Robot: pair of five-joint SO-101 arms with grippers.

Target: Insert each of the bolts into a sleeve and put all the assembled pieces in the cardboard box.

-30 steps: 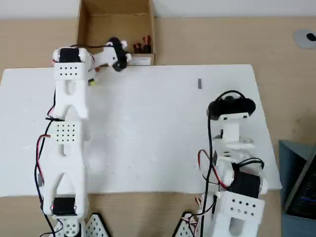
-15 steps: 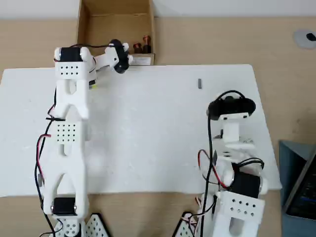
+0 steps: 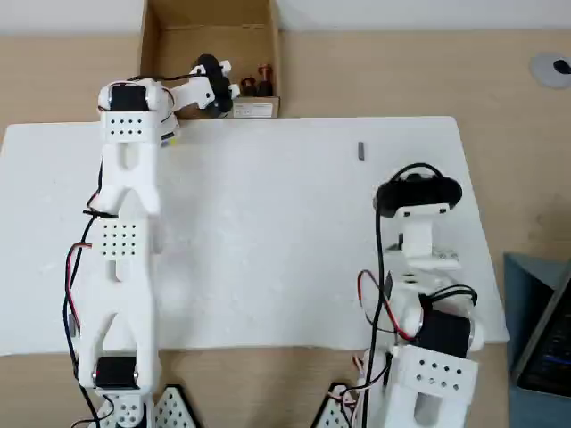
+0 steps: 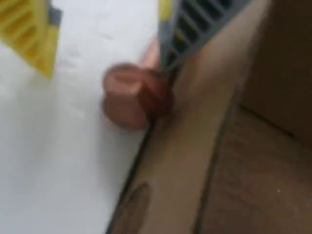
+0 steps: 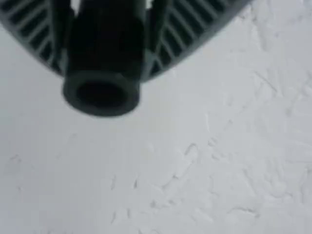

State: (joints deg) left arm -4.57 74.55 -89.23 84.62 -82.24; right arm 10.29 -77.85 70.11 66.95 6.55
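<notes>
White mat (image 5: 219,146) beneath right hand (image 5: 105,66) tight on black sleeve (image 5: 102,95); left hand (image 4: 105,63) spread beside copper piece (image 4: 131,97).

Wooden counter (image 3: 401,71) with a white mat (image 3: 268,232) on top.
A cardboard box (image 3: 196,45) sat on the counter; a small grey piece (image 3: 360,151) lay on the mat.

Copper bolt (image 4: 129,95) against the cardboard box (image 4: 195,146) wall; dark hollow sleeve (image 5: 102,78) end-on.

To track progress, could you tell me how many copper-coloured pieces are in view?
3 copper-coloured pieces: two in the cardboard box's corner nearest the white mat, one at the left gripper, where mat meets box wall. More may be hidden.
</notes>
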